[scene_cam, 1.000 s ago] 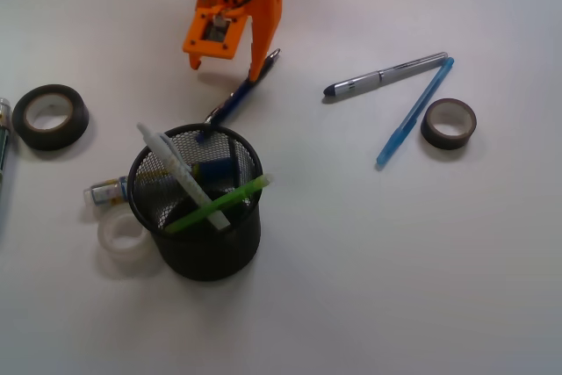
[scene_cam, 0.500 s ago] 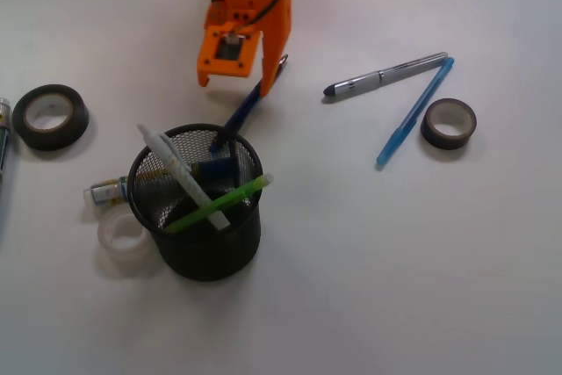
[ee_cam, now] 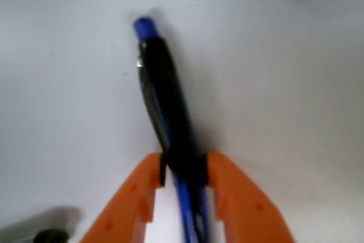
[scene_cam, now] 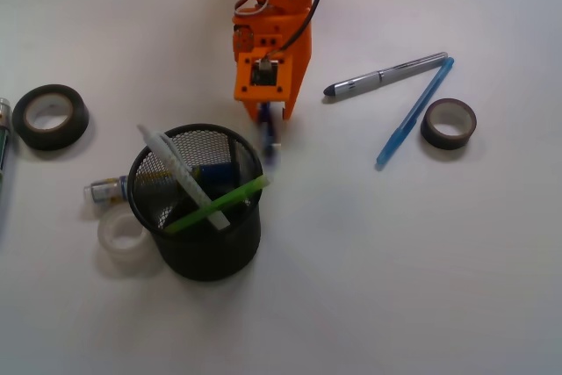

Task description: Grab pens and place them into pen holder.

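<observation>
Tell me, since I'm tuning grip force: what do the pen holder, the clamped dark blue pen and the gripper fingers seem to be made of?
Pen holder: probably black-coated metal wire mesh; you can see through its wall.
Dark blue pen: looks like glossy plastic, with a bright glint along the barrel.
Gripper fingers: matte orange plastic, possibly 3D-printed, though blur hides any layering.

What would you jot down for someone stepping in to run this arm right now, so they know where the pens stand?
Gripper: shut on the dark blue pen, held just outside the far right rim of the pen holder, not yet inside.
Done: white pen and green pen are in the holder.
Left: drop the blue pen in, then fetch the silver pen and light blue pen, both lying on the table to the right beside a tape roll.
</observation>
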You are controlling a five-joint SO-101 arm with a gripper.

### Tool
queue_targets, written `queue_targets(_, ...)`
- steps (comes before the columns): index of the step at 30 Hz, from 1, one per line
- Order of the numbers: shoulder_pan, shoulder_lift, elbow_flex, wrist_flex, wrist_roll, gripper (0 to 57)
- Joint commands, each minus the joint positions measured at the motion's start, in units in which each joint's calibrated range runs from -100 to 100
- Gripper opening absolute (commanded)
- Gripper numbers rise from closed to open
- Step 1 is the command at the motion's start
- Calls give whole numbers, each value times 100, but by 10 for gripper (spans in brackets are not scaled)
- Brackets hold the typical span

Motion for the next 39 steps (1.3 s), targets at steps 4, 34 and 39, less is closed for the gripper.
queue_targets(4, -70, 112, 42, 196, 68, 5)
queue_targets(34, 730, -2183, -2847, -1422, 894, 4)
queue_targets(39, 753, -1214, -2847, -2945, 884, 4)
